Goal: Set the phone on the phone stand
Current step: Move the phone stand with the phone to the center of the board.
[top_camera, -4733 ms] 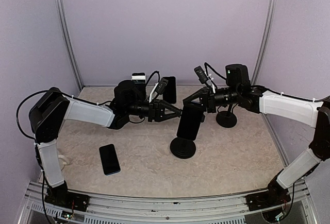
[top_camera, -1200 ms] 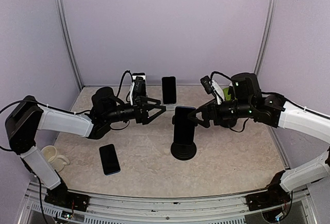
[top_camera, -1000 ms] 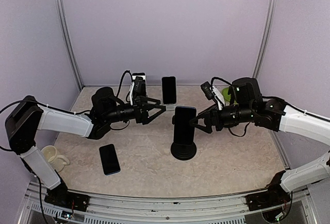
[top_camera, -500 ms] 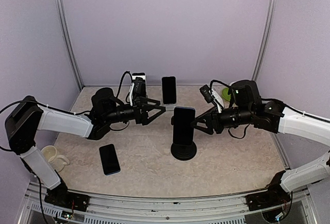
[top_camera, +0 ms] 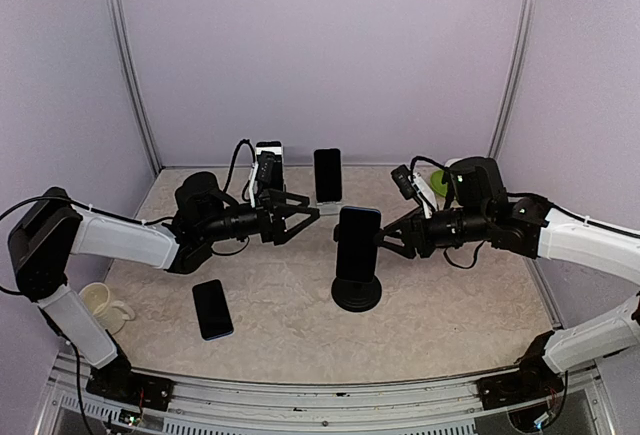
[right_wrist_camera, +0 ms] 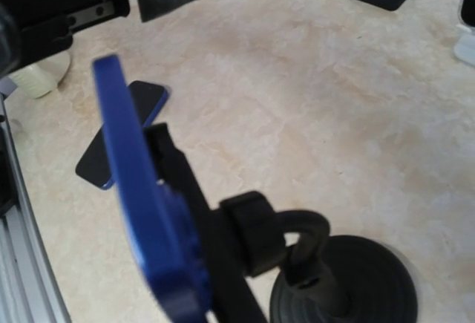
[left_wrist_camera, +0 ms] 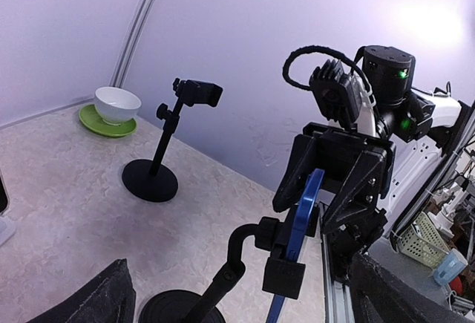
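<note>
Pale lilac walls close in a marbled beige bench point(top_camera: 300, 335). From above, the phone point(top_camera: 358, 242), dark-screened with a blue rim, stands upright, clamped in the black phone stand point(top_camera: 356, 293) at mid-bench. There are three phones in all: that one, a second phone point(top_camera: 212, 309) lying flat to the left, and a third phone point(top_camera: 327, 174) propped at the back. The left hand point(top_camera: 305, 221) hangs spread wide, apart from the phone. The right hand point(top_camera: 384, 242) is at the phone's right edge. One mug point(top_camera: 100, 305) sits far left.

In the left wrist view the phone, edge-on, sits between the right hand's fingers; whether they press it I cannot tell. A second black stand point(left_wrist_camera: 152, 182) and one white bowl point(left_wrist_camera: 117, 104) on a green saucer point(left_wrist_camera: 107, 126) stand behind.

The right wrist view shows the blue edge at left and the stand's round base at lower right.
</note>
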`<state>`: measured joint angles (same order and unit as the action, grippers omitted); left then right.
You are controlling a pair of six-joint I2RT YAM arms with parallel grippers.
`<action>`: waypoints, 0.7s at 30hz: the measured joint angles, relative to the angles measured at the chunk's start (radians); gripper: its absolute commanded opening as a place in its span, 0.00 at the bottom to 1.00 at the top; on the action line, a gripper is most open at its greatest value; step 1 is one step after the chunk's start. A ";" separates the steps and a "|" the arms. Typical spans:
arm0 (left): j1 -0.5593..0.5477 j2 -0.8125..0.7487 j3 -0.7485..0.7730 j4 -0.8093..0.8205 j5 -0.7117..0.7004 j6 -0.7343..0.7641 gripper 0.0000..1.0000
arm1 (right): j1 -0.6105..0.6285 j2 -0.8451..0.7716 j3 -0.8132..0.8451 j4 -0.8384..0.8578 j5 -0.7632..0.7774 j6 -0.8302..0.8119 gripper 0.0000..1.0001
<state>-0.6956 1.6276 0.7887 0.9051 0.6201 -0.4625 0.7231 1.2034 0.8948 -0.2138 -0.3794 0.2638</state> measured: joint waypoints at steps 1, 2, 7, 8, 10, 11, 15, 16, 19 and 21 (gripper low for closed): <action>0.000 0.000 -0.001 0.002 0.000 0.000 0.98 | -0.001 0.001 0.000 0.002 -0.001 0.000 0.43; 0.000 0.000 -0.002 0.002 0.000 0.000 0.98 | -0.002 0.003 0.000 0.003 -0.003 0.001 0.42; 0.000 0.000 -0.003 0.006 0.000 -0.001 0.98 | -0.008 0.010 -0.006 0.024 -0.041 0.005 0.34; 0.000 0.000 -0.003 0.007 0.000 -0.002 0.97 | -0.008 0.012 -0.006 0.026 -0.051 0.005 0.32; 0.000 0.000 -0.003 0.008 0.000 -0.003 0.97 | -0.009 0.017 -0.006 0.032 -0.071 0.006 0.26; 0.000 0.000 -0.003 0.008 0.000 -0.003 0.97 | -0.010 0.020 -0.006 0.034 -0.077 0.006 0.23; 0.000 0.000 -0.005 0.012 0.000 -0.004 0.97 | -0.012 0.028 -0.006 0.047 -0.095 0.006 0.16; 0.000 0.000 -0.006 0.015 0.000 -0.005 0.97 | -0.013 0.029 -0.006 0.047 -0.097 0.008 0.15; 0.002 0.000 -0.012 0.022 0.000 -0.005 0.97 | -0.014 0.029 -0.006 0.047 -0.098 0.006 0.14; 0.002 0.000 -0.015 0.024 0.000 -0.006 0.97 | -0.014 0.029 -0.006 0.047 -0.097 0.004 0.13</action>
<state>-0.6941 1.6276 0.7738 0.9291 0.6205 -0.4686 0.7090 1.2327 0.8886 -0.1665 -0.4767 0.2676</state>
